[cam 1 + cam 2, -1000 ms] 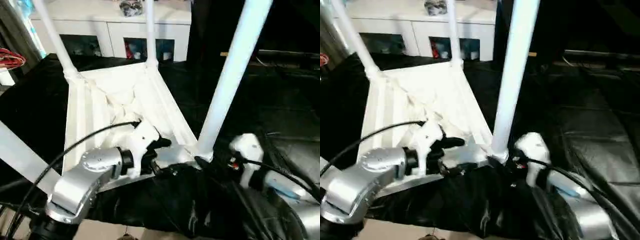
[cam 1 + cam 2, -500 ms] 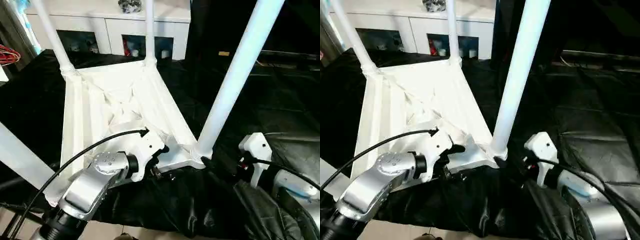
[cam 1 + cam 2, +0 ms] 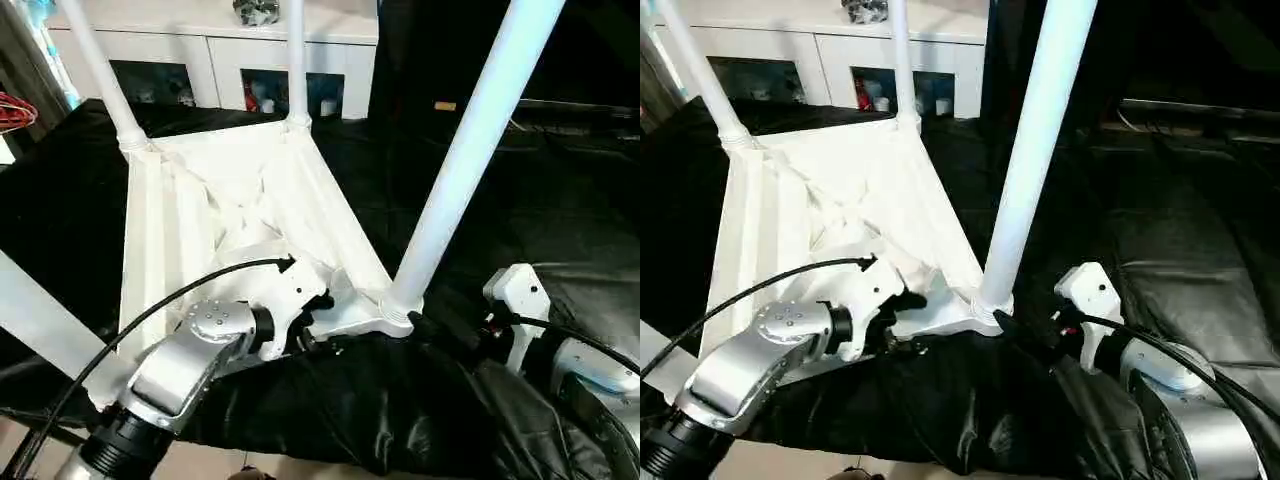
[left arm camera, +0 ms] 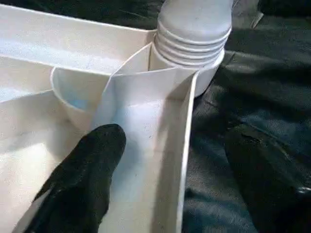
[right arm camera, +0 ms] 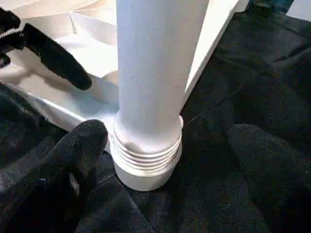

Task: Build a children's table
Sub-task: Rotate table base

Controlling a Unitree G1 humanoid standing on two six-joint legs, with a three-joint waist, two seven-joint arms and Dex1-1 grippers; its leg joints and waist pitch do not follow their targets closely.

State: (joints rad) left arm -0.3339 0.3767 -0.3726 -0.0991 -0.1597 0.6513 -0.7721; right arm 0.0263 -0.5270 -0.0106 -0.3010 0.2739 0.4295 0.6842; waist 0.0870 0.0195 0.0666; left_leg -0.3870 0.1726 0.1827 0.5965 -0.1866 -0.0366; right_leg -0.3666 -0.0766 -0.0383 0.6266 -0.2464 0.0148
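I see the upright near leg (image 5: 148,73) standing between my right gripper (image 5: 165,160) jaws, released; left gripper (image 4: 170,179) jaws straddle the table (image 3: 180,230) rim, ungrasped.

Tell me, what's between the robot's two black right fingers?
The near white leg of the upturned table, where it screws into its corner socket. The right wrist view shows the right end effector open, one finger each side.
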